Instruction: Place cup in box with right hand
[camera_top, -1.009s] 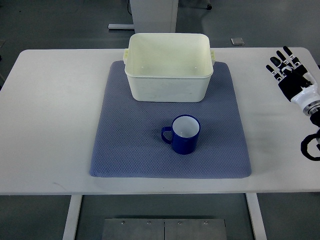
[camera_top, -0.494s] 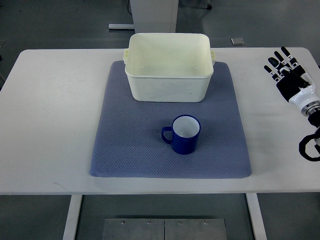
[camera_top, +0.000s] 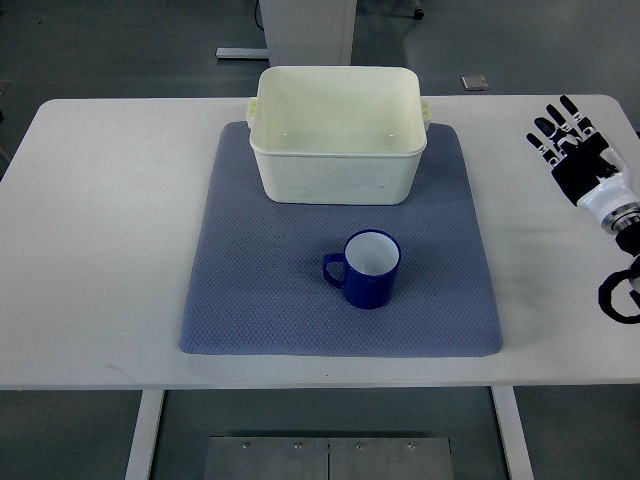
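From the top view, a white table (camera_top: 110, 230) fills most of the scene, with a blue-grey textured mat (camera_top: 250, 300) spread over its middle. On the far part of the mat stands a cream plastic box (camera_top: 338, 170), oblong with rounded corners, open at the top and holding nothing, with small lugs sticking out at its left and right rims; its far edge reaches just past the mat's far edge. Nearer on the mat, a little right of the mat's centre and apart from the box, a dark blue cup (camera_top: 369, 268) stands upright; its inside is white and its handle points to the left. The cup is touched by nothing. At the right edge of the table, well apart from the cup and the mat, the right robot hand (camera_top: 577, 150) shows above the table surface, black with pale marks on the finger joints, set on a white wrist that leads off toward the right edge of the picture. Its fingers (camera_top: 552, 126) are stretched out straight and fanned, pointing toward the far left, and it holds nothing. A black cable loop (camera_top: 618, 296) lies near the wrist at the right edge. Beyond the table lies a grey floor, with a white stand base (camera_top: 305, 30) behind the box and a small grey square plate (camera_top: 475, 82) on the floor to the far right.
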